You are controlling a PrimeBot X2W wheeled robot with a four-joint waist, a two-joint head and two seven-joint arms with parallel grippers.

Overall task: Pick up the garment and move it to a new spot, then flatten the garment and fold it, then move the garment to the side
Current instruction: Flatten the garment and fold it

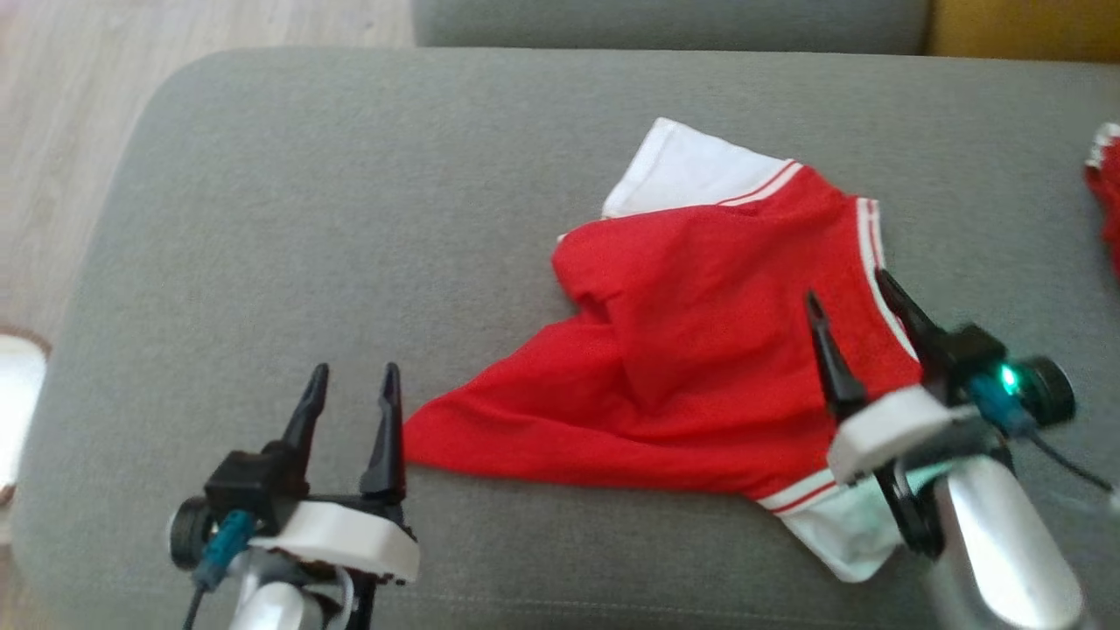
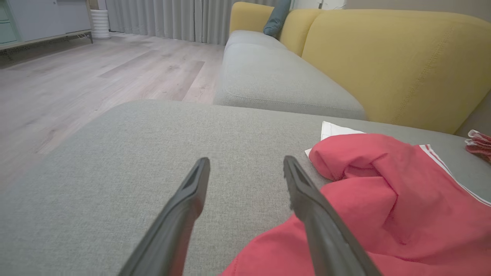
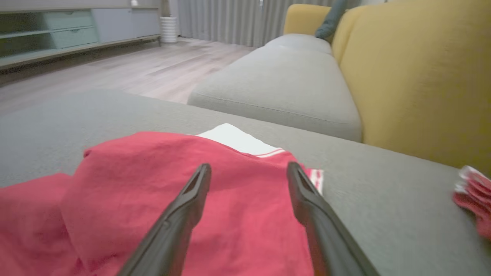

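A red garment (image 1: pixel 700 350) with white sleeves and white-striped trim lies rumpled on the grey cushion (image 1: pixel 306 219); its near corner points toward my left gripper. My left gripper (image 1: pixel 353 382) stands open just left of that corner, nothing between its fingers. In the left wrist view the garment (image 2: pixel 383 199) lies right of the open left gripper (image 2: pixel 247 166). My right gripper (image 1: pixel 847 289) hovers open over the garment's right part, near the striped hem. The right wrist view shows the right gripper (image 3: pixel 249 172) open above the red garment (image 3: pixel 153 199).
A second red and white cloth (image 1: pixel 1104 192) lies at the cushion's right edge. A yellow sofa back (image 2: pixel 383 57) and another grey seat cushion (image 2: pixel 276 80) stand beyond. Wooden floor (image 1: pixel 61 131) runs to the left of the cushion.
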